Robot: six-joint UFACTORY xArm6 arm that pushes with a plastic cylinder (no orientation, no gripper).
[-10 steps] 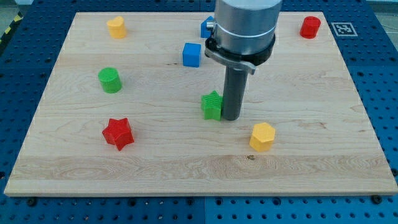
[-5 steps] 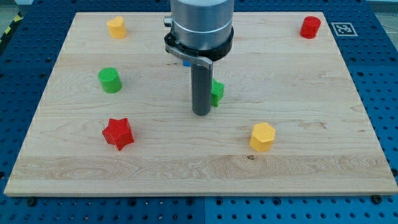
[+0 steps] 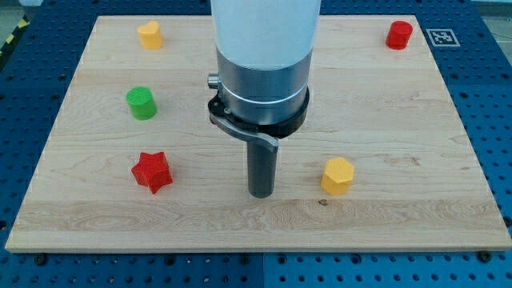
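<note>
- Since the earlier frame the rod has come toward the view's bottom, and the green star and blue blocks seen before are now hidden behind the arm's body.
- No jaws on this arm; it ends in a plain dark rod and holds nothing.
- My tip [image 3: 262, 194] rests on the wooden board [image 3: 400, 208], touching no block.
- Nearest to my tip is the yellow hexagon [image 3: 338, 175], near it toward the view's right and slightly higher.
- Red star [image 3: 151, 171] lies toward the view's left of my tip, well apart from it.
- Green cylinder [image 3: 142, 103] sits up and to the left of my tip, beyond the red star.
- Yellow block [image 3: 149, 34] is far up-left of my tip, near the board's top edge.
- Red cylinder [image 3: 398, 34] is far up-right of my tip, near the top right corner.
- Blue pegboard desk [image 3: 496, 120] surrounds the board.
</note>
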